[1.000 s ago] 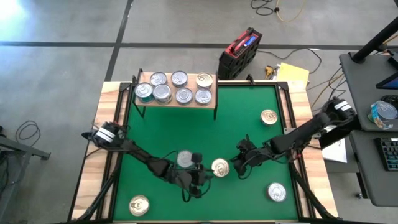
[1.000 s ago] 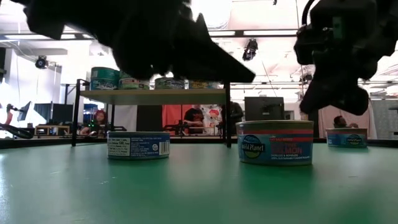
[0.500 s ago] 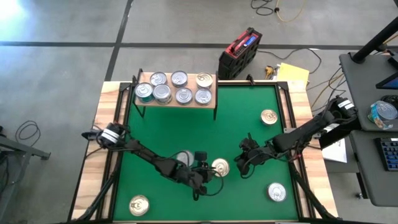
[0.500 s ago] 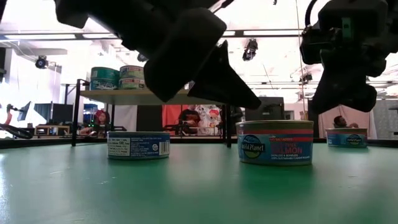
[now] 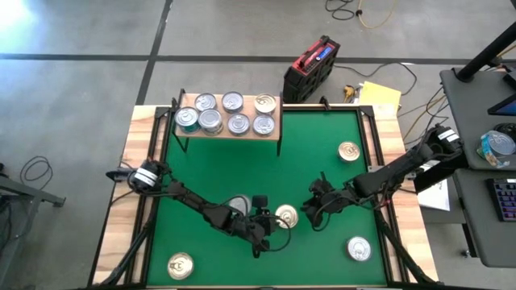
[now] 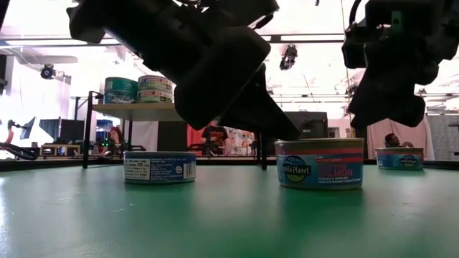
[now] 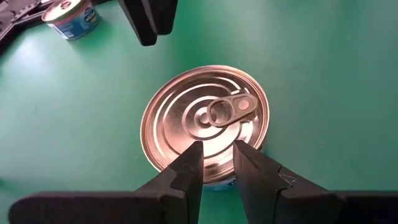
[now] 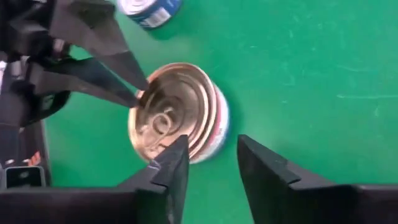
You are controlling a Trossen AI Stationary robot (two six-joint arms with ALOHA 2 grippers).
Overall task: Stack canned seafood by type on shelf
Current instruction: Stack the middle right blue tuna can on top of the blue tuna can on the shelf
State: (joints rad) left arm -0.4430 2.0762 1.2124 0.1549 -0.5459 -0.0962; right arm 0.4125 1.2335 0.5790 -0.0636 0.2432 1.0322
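Both arms meet near the middle front of the green mat [image 5: 242, 165], over one gold-topped tin [image 5: 285, 216]. The left gripper [image 5: 266, 221] reaches in from the left, its two fingers [image 7: 186, 171] set a narrow gap apart just over the near rim of the lid, with nothing held between them. In the left wrist view the pull tab lies flat on the lid and the tin [image 7: 205, 127] sits flat on the mat. The right gripper [image 5: 310, 211] comes from the other side and hangs just beside the same tin, its fingers [image 8: 171, 168] parted a little and empty; in the right wrist view the tin [image 8: 177, 112] shows a blue and red label on its side. From the low camera that tin [image 6: 318, 163] stands upright on the mat with the dark bulk of the left arm above it. A silver-topped tin [image 5: 239, 205] lies just behind the left arm, partly covered by it. Three more tins sit apart on the mat: one at the front left corner [image 5: 180, 265], one at the front right [image 5: 359, 249], and one toward the back right [image 5: 349, 151]. The shelf [image 5: 271, 126] stands at the back left of the mat and carries nine tins, among them a gold-topped one [image 5: 264, 103] at its back right corner and a teal-sided one [image 5: 186, 118] at its left end. The mat lies on a pale wooden worktop [image 5: 137, 137].
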